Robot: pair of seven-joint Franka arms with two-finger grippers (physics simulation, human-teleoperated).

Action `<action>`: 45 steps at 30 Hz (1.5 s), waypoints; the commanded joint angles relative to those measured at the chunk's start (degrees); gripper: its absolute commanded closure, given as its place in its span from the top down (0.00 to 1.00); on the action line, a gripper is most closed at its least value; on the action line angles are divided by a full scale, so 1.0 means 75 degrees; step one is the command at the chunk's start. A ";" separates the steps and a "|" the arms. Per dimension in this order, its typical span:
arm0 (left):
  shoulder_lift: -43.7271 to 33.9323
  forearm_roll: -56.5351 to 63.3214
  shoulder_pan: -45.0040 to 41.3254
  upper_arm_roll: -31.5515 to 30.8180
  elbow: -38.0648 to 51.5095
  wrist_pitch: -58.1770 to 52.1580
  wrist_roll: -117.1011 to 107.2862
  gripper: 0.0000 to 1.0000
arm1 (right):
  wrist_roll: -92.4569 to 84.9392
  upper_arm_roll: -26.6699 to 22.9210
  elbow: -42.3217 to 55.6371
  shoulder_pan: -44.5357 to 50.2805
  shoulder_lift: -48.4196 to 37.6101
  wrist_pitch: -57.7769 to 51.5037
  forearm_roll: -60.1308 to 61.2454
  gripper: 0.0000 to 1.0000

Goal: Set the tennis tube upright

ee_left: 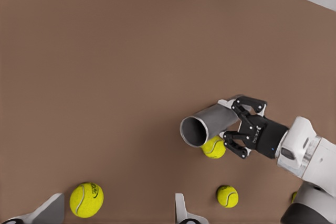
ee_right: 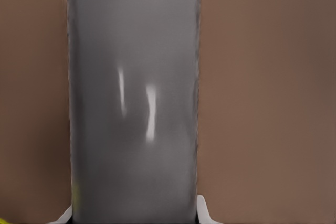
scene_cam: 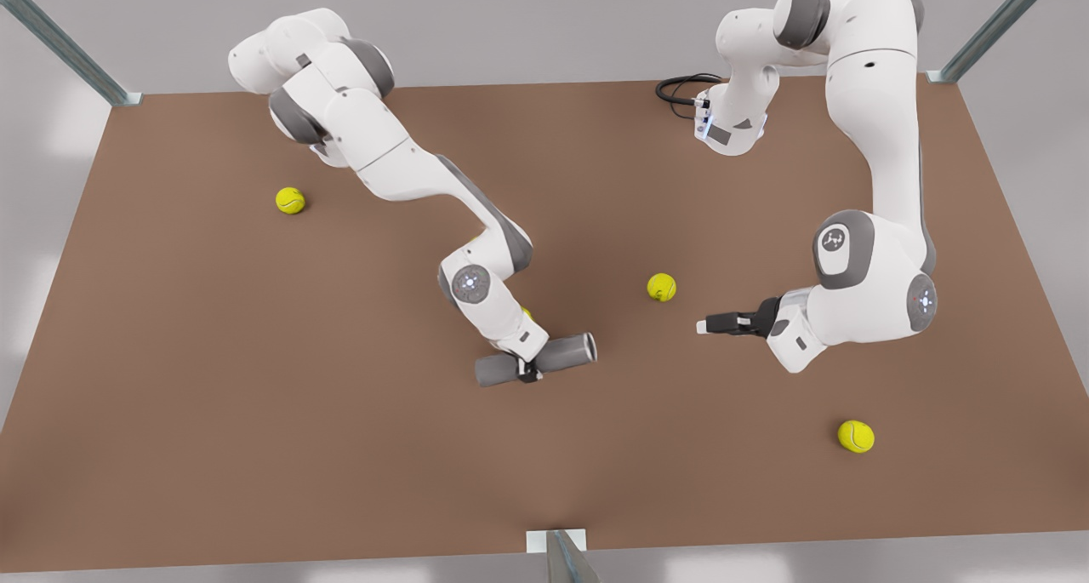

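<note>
Tennis tube (scene_cam: 561, 355) lying sideways, lower centre of front view, right gripper (scene_cam: 529, 370) fingers clamped round its middle. Left gripper (scene_cam: 713, 322) right of centre, fingers spread wide, holding nothing.

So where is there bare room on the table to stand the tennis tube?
Bare: the table on the front view's left, between the far-left ball and the near edge. Crowded: around the tennis tube in the right gripper, with the middle ball and the open left gripper near.
</note>
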 commanded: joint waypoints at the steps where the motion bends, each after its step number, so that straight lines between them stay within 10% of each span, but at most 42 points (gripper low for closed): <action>1: -0.0013 0.0000 0.0000 0.0000 0.0000 -0.0013 -0.0012 1.00 | 0.0019 -0.0108 0.0082 0.0113 0.0038 0.0010 0.0082 0.74; 6: 0.0022 0.0000 0.0000 0.0000 0.0000 0.0034 0.0000 1.00 | 0.0019 -0.0261 0.0433 0.0418 0.0179 -0.0002 0.0305 0.75; 7: 0.0022 0.0000 -0.0012 0.0000 0.0000 0.0046 -0.0012 1.00 | 0.0030 -0.0261 0.0504 0.0418 0.0214 -0.0002 0.0305 1.00; 16: -0.0001 0.0000 -0.0035 0.0000 0.0000 0.0022 -0.0012 1.00 | 0.0019 -0.0261 0.0492 0.0325 0.0155 -0.0060 0.0539 1.00; 20: -0.0024 -0.0035 -0.0199 -0.0012 -0.0129 0.0116 -0.0176 1.00 | 0.1329 -0.0073 -0.0562 -0.1994 -0.1766 -0.1900 0.0610 1.00; 23: -0.0177 -0.2286 -0.0164 -0.0258 -0.1183 0.1381 -0.0164 0.99 | 0.4318 0.1484 -0.1383 -0.5299 -0.2950 -0.3248 -0.0279 1.00; 26: 0.0280 -0.2707 -0.0281 -0.0399 -0.1172 0.2167 -0.0094 0.99 | 0.6663 0.4661 -0.1945 -1.0093 -0.3500 -0.4888 -0.2449 1.00; 29: 0.0479 -0.2977 -0.0316 -0.0563 -0.1183 0.2389 -0.0024 0.99 | 0.7296 0.4708 -0.1711 -0.9742 -0.4380 -0.5990 -0.2742 1.00; 31: 0.0854 -0.3035 -0.0340 -0.0726 -0.1277 0.3127 0.0117 0.99 | 0.7695 0.3785 -0.1653 -0.8525 -0.5048 -0.6646 -0.2636 1.00; 33: 0.1065 -0.3386 -0.0351 -0.0867 -0.1289 0.3467 0.0246 0.99 | 0.7706 -0.0665 -0.1031 -0.4590 -0.5457 -0.7513 -0.1642 1.00; 45: 0.1159 -0.3575 -0.0047 -0.1313 -0.2156 0.3490 0.1488 0.99 | 0.8269 -0.0331 -0.0973 -0.4492 -0.5318 -0.7772 -0.1570 1.00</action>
